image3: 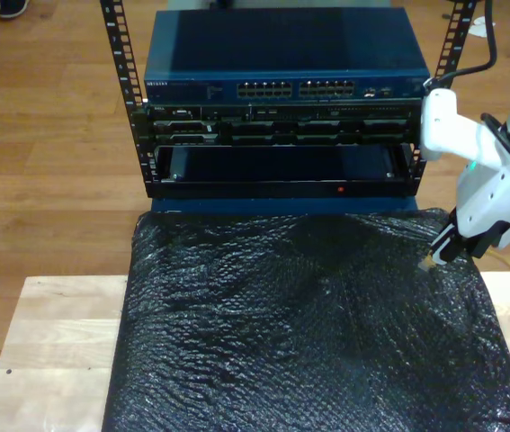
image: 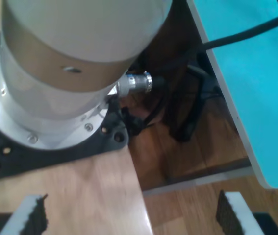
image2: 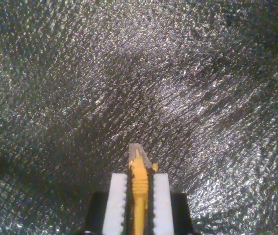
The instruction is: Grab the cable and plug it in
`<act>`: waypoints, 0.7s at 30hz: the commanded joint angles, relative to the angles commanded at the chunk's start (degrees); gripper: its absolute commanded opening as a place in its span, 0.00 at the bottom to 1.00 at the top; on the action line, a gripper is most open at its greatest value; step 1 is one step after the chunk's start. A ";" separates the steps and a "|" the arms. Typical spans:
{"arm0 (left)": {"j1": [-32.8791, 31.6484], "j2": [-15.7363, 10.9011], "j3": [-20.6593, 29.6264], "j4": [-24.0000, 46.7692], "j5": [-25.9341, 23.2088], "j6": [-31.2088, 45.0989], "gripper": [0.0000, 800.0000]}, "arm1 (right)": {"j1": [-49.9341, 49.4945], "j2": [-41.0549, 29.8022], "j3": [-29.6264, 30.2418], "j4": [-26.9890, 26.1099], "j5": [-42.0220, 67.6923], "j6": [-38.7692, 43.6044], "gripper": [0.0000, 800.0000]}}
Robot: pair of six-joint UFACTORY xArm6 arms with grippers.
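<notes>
— Where's the cable (image2: 139,193)?
— Pinched between the jaws of my second gripper (image3: 438,253), clear plug (image2: 138,154) poking out, just above the black bubble sheet (image3: 308,333), near the rack (image3: 281,135).
— And the rack?
— It holds a blue switch (image3: 281,63) on top.
— My first gripper (image: 131,215)?
— Jaws spread over the counter (image: 75,196).

Pale wooden table (image3: 52,337), black crinkled sheet (image3: 299,333) spread over it
</notes>
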 joint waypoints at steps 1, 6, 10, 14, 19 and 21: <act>0.00 -0.26 0.62 0.18 -0.62 0.26 1.00 | 0.00 0.00 0.00 0.00 0.00 0.00 0.00; 1.76 -0.88 3.87 0.79 -3.60 2.11 1.00 | 0.09 -0.09 0.00 -0.18 0.18 0.00 0.00; 4.40 -1.58 6.42 3.78 -7.47 2.90 1.00 | 0.09 0.00 0.26 -0.26 0.18 0.00 0.00; 6.07 -2.29 7.91 4.31 -8.70 3.52 1.00 | 0.09 0.00 0.35 -0.35 0.09 0.00 0.00; 6.51 -4.40 13.27 4.13 -15.56 4.66 1.00 | 0.09 -0.09 0.97 -0.44 0.09 -0.09 0.00; 7.74 -4.84 14.24 4.13 -18.37 5.01 1.00 | 0.00 -0.09 1.23 -0.62 0.00 -0.09 0.00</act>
